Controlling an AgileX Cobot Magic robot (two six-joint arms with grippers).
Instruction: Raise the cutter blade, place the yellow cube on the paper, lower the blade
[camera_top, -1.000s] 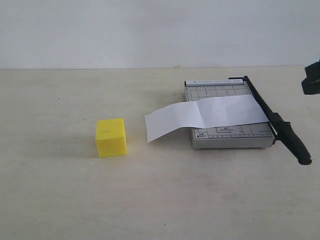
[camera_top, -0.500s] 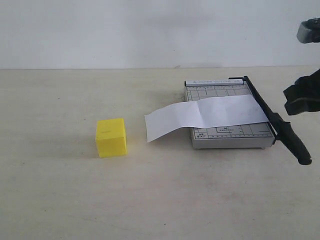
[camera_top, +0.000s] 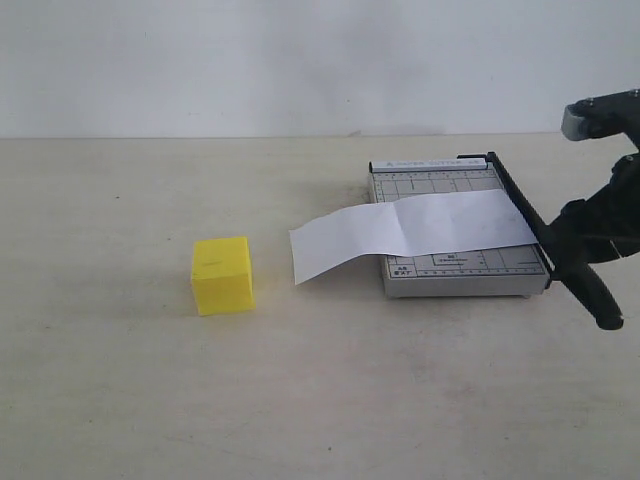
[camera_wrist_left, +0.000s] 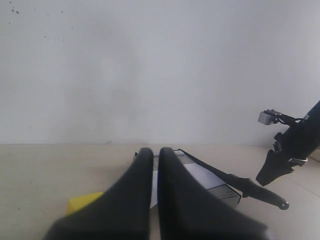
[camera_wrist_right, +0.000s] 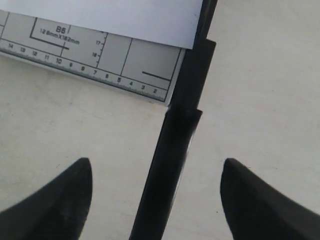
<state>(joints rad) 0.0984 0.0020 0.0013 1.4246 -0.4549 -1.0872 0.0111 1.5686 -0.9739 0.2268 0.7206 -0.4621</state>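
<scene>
While the cutter blade (camera_top: 520, 205) lies down along the edge of the grey trimmer base (camera_top: 460, 272), we judge the first step, raising the blade, to be in hand and not yet done. The right pincer (camera_wrist_right: 156, 172) hangs over the thick handle end of the blade, which projects past the near corner of the base. Its jaws are wide, and the right wrist view shows one finger (camera_wrist_right: 55, 205) on each side of the handle with table visible between each finger and the handle; we see no contact. The left pincer (camera_wrist_left: 154, 160) is held clear of the work, jaws narrow with only a thin slit between them, and it holds nothing.

The paper (camera_top: 410, 230) lies across the base. One end reaches the blade; the other overhangs the opposite edge of the base and curls down towards the table (camera_top: 300, 400). We cannot tell whether the paper's end is pinned under the blade. The yellow cube (camera_top: 222, 275) stands on the table, well apart from the base, beyond the overhanging end of the paper.

For the next move, we would:

1. Bring the right pincer down until the fingers bracket the handle fully.
2. Shut the jaws on the handle.
3. Lift in an arc about the hinge (camera_top: 490, 158) at the far end of the base, not straight up, so that the base is not dragged and the paper is not displaced.

The cube falls to the left pincer only once the blade stands raised.
</scene>
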